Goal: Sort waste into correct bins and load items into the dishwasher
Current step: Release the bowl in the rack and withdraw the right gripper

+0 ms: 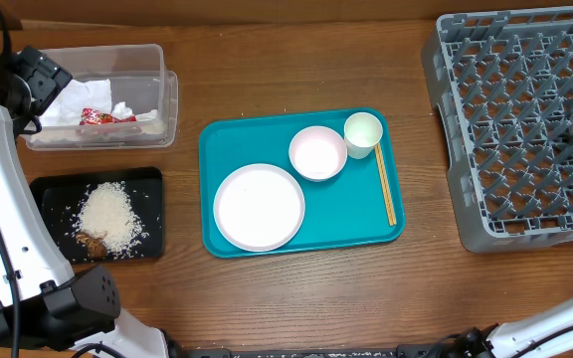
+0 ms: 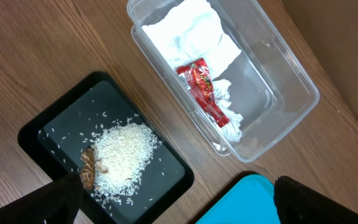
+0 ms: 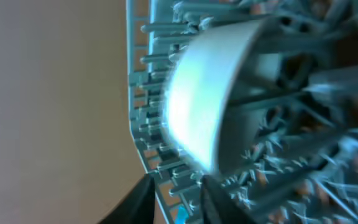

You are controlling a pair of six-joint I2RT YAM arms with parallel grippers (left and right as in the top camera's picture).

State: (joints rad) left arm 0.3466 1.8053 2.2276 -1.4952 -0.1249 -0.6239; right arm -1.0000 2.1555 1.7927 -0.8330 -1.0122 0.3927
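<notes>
Nearest the lens: a pale bowl (image 3: 197, 106), blurred and tipped on edge, fills my right wrist view against the pegs of the grey dish rack (image 3: 148, 124).
Right hand (image 3: 176, 202): two dark fingers show at the bottom edge with a gap between them. I cannot tell whether they pinch the bowl's rim or stand free of it.
Left hand (image 2: 176, 186): spread wide and holding nothing, it hangs above the clear tub (image 2: 291, 81) and the black tray (image 2: 48, 134).
Step in hand: seating this bowl in the rack, as I judge it.
Doing it well: let the rim drop between two peg rows so the bowl leans. Release only once the pegs carry it, then draw straight back so no finger hooks the rim.
Waste: napkins (image 2: 191, 31) and the red wrapper (image 2: 202, 90) lie in the tub; rice (image 2: 124, 152) and a brown scrap (image 2: 89, 167) lie on the black tray.
To load: the plate (image 1: 259, 207), second bowl (image 1: 317, 152), cup (image 1: 362, 133) and chopsticks (image 1: 387, 184) sit on the teal tray (image 1: 391, 224), well apart from the rack.
Only overhead shows: the bowl at the rack's right side, cut by the frame edge, and the whole tabletop (image 1: 296, 60).
Only my right wrist shows: the bowl's tilt among the pegs.
</notes>
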